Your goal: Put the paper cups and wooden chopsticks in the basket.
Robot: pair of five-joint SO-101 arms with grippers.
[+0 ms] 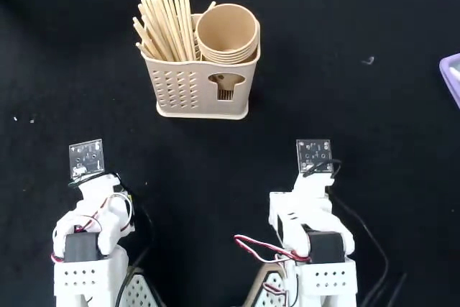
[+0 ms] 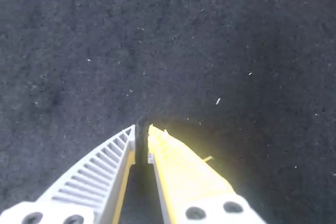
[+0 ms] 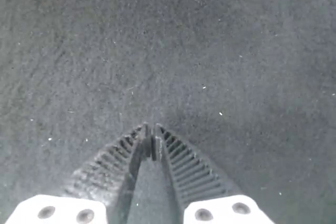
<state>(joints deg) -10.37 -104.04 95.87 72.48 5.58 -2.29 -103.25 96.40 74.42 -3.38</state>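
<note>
A lilac tray point(image 1: 451, 77) pokes in at the right edge of the black surface point(image 1: 374, 149). A small pale scrap point(image 1: 368, 60) lies toward the far right corner, and a few white specks point(image 1: 21, 118) lie near the left edge.

One beige basket point(image 1: 203, 88) stands upright near the far edge, a little left of the middle. Its compartment toward the left edge holds a leaning bundle of wooden chopsticks point(image 1: 167, 23), more than a dozen and too crowded to count exactly. The compartment toward the right edge holds one nested stack of paper cups point(image 1: 228, 34), with about five rims showing.

Both arms sit folded at the near edge, well apart from the basket. The left tool point(image 2: 142, 132), with one white and one yellow finger, is pressed together over the dark cloth and pinches nothing. The right tool point(image 3: 152, 135) is likewise pressed together with nothing between its fingers.
</note>
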